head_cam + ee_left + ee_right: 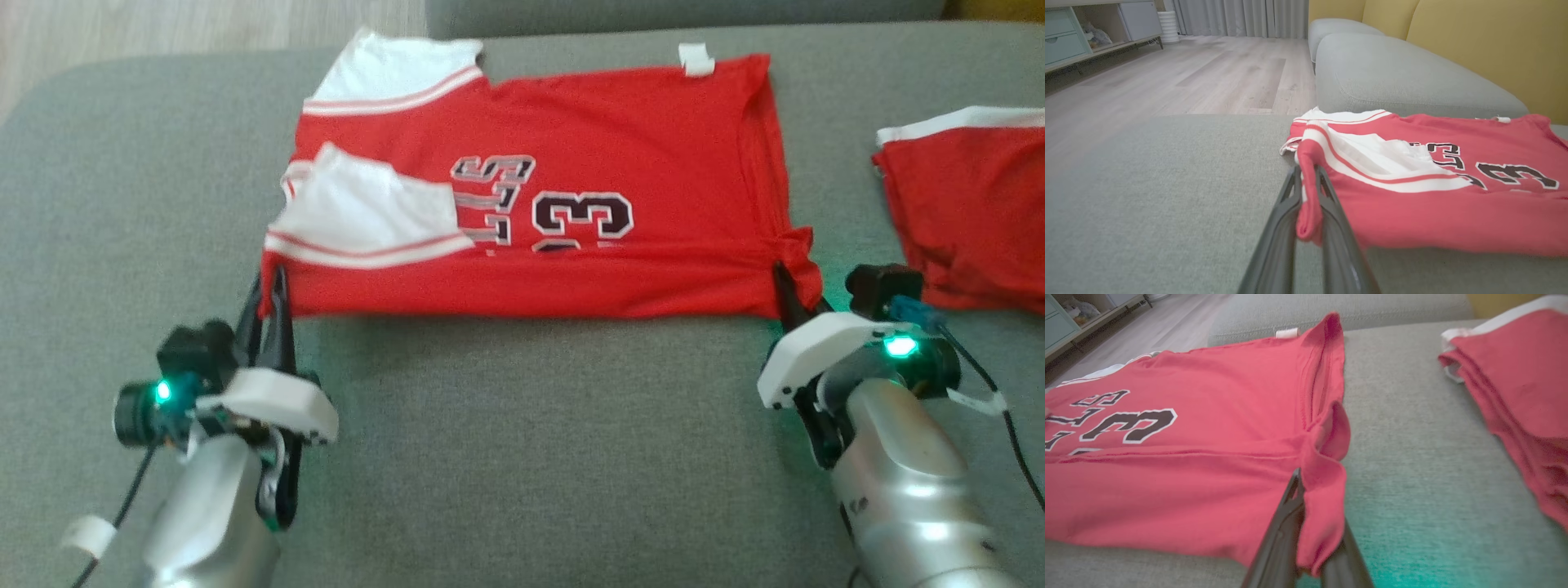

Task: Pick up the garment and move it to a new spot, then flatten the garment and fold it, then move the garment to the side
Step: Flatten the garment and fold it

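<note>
Jersey (612,139) spread on grey cushion (522,449), second red garment (971,204) apart, rightward

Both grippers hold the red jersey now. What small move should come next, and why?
Probably pull both near corners back together, to straighten the folded edge. The left gripper and right gripper are each shut on a corner of the red jersey, which lies partly folded.

Jersey (620,131) lettering (494,204) half under white sleeve (367,216)
</note>
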You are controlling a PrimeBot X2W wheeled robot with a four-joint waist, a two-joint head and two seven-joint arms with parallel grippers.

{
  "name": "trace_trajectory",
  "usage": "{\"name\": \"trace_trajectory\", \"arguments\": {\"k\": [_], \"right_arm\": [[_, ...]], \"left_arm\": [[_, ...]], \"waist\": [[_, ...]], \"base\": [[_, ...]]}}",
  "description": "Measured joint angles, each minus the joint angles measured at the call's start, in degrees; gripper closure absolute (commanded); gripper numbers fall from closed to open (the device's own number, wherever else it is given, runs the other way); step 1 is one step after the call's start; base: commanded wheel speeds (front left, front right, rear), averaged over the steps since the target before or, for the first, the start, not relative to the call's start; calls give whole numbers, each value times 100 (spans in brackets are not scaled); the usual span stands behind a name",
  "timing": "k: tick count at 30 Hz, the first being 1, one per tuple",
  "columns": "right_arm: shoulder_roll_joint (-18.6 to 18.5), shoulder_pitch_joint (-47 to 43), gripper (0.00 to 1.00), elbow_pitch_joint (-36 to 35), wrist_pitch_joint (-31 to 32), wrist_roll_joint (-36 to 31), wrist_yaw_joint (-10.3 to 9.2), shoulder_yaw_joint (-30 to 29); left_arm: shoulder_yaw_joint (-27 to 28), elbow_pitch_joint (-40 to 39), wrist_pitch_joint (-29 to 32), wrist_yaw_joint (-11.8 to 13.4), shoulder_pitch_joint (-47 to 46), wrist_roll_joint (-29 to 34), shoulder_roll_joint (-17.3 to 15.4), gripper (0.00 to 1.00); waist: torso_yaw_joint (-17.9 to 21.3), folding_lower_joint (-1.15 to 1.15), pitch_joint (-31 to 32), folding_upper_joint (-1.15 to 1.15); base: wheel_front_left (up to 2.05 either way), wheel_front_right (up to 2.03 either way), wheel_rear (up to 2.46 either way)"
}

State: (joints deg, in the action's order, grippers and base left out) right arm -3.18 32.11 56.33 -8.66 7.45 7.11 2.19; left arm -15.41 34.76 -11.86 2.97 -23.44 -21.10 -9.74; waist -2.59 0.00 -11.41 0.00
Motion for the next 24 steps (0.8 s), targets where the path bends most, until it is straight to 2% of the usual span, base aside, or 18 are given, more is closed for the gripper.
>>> {"name": "trace_trajectory", "arguments": {"k": [5, 12, 16, 24], "right_arm": [[4, -245, 100, -60, -27, -371, 0, -428], [35, -1071, 100, -519, 556, -669, 0, -724], [47, -1529, 100, -1173, 935, -639, 0, -727], [58, -2638, 100, -2934, 1933, -324, 0, -703]], "left_arm": [[-155, 62, 266, -12, 332, -1, -4, 100], [-363, -8, 722, -102, 873, -14, -12, 100], [-390, -224, 959, -92, 1233, -131, -41, 100], [-490, -985, 1481, 118, 1958, -197, -159, 100]], "waist": [[9, 0, 288, 0], [-25, -1, 773, 0], [-29, -2, 1003, 0], [16, -2, 1214, 0]], "base": [[0, 0, 0], [0, 0, 0], [0, 0, 0], [0, 0, 0]]}}
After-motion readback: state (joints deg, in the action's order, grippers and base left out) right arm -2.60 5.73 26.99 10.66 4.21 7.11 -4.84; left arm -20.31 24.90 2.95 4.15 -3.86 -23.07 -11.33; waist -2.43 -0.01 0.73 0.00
